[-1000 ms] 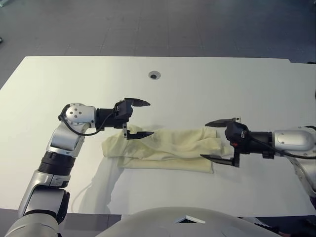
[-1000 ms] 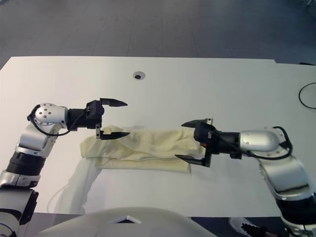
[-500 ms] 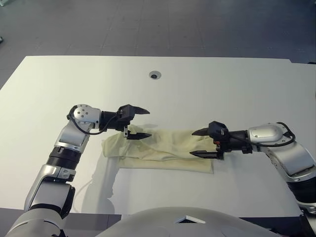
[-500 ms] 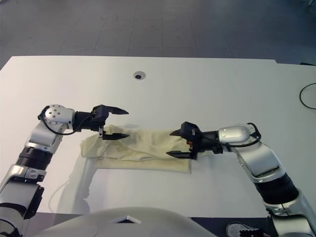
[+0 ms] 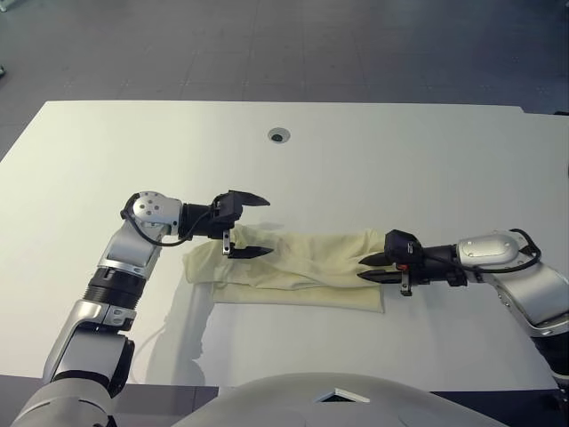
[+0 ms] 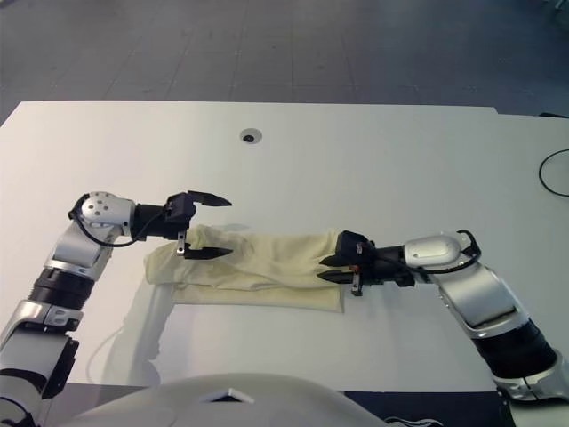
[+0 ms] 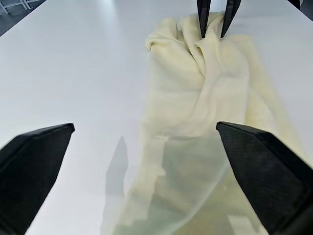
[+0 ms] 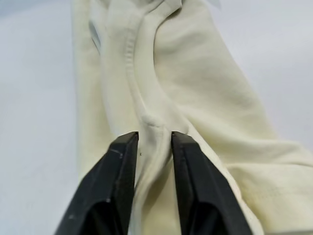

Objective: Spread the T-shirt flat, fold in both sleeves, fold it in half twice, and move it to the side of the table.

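The T-shirt [image 5: 302, 267] lies stretched left to right on the near half of the table [image 5: 400, 160], its near edge a little back from the table's front edge. Behind it, well apart and toward the far side, a cable hole [image 5: 279, 135] sits in the tabletop. The left gripper [image 5: 271, 227] is at the shirt's left end, fingers spread wide, one over the cloth and the other behind it over bare table. The right gripper [image 5: 359, 269] is at the shirt's right end, its two fingers drawn in on a raised fold of the cloth.
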Motion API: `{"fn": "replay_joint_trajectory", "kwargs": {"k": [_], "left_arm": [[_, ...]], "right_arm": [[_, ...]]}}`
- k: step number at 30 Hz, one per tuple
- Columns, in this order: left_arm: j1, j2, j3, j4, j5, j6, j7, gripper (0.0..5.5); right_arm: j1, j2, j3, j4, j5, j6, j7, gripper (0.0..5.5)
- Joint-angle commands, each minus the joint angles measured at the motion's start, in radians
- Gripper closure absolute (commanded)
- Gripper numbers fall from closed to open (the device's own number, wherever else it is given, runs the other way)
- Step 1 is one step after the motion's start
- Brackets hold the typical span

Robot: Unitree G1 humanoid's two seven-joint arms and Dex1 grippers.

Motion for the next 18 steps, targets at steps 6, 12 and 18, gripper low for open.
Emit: {"fn": "replay_joint_trajectory", "kwargs": {"k": [6,12,18], "left_arm": [[0.008,0.007,0.011,-0.033,-0.001,0.004,0.004,0.10],[0.026,0.049,0.057,-0.108,-0.049,0.043,-0.015,0.10],[0.073,0.119,0.078,-0.224,-0.080,0.090,-0.056,0.10]], "right_arm": [[-0.045,0.033,0.017,0.035,-0.004,0.019,-0.020,5.47],[-0.012,0.008,-0.082,-0.033,0.083,0.032,0.003,5.47],[0.142,-0.047,-0.201,-0.196,0.178,-0.027,0.070,5.47]]}}
